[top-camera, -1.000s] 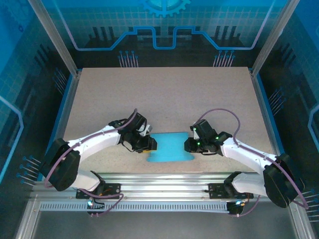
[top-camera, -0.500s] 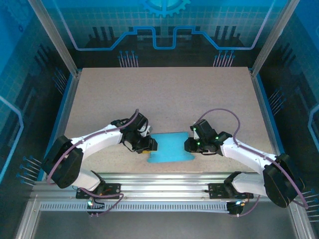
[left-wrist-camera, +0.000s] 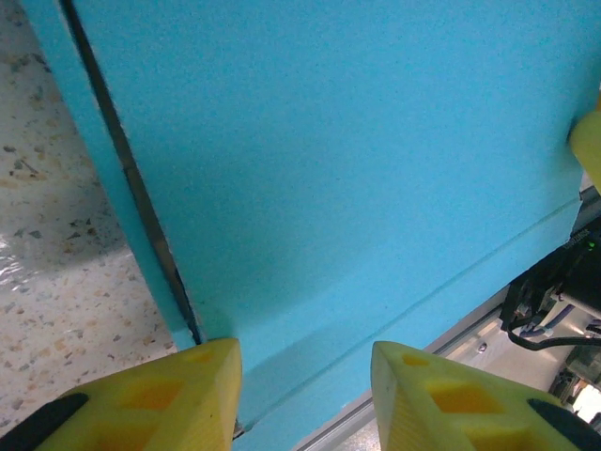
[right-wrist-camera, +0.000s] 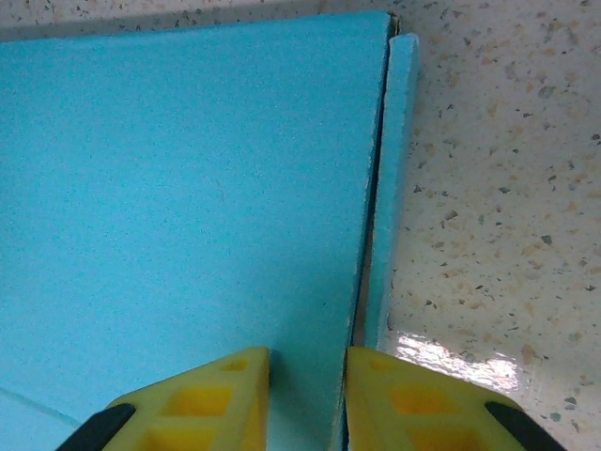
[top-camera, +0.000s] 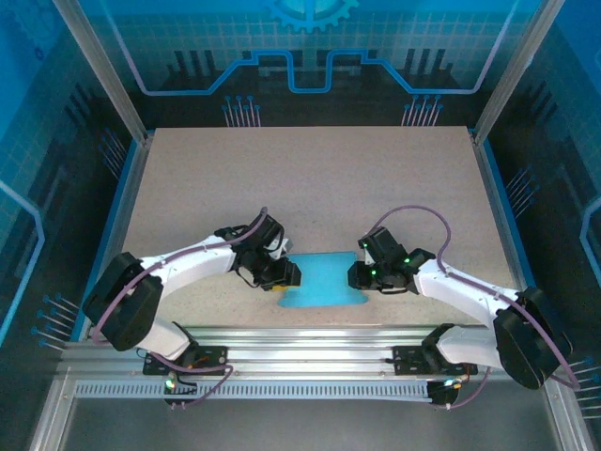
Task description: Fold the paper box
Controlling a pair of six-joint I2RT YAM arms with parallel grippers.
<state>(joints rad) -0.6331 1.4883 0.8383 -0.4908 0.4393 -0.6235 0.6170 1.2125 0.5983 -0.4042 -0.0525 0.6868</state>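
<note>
The left hand (top-camera: 285, 274) sits low at the left end of the paper box (top-camera: 324, 282), its yellow fingers (left-wrist-camera: 160, 395) standing well apart with nothing clamped between them. In its wrist view the blue face runs under the gap, and a dark slit (left-wrist-camera: 131, 188) separates the main panel from a narrow strip beside the speckled surface (top-camera: 310, 178). The box lies flat, blue side up, near the front edge of the surface, between the two arms. At its right end the right hand (top-camera: 358, 275) is set down with only a narrow gap between its fingers. They straddle the seam where the main panel meets a slim side flap (right-wrist-camera: 390, 188), and no card looks pinched. I judge the step in hand to be closing the ends: the body seems folded over, while both end strips lie outside the panels. The next move probably calls for one hand to pin the panel while the other lifts a strip and slides it under the edge, gently, since thin card creases easily.
</note>
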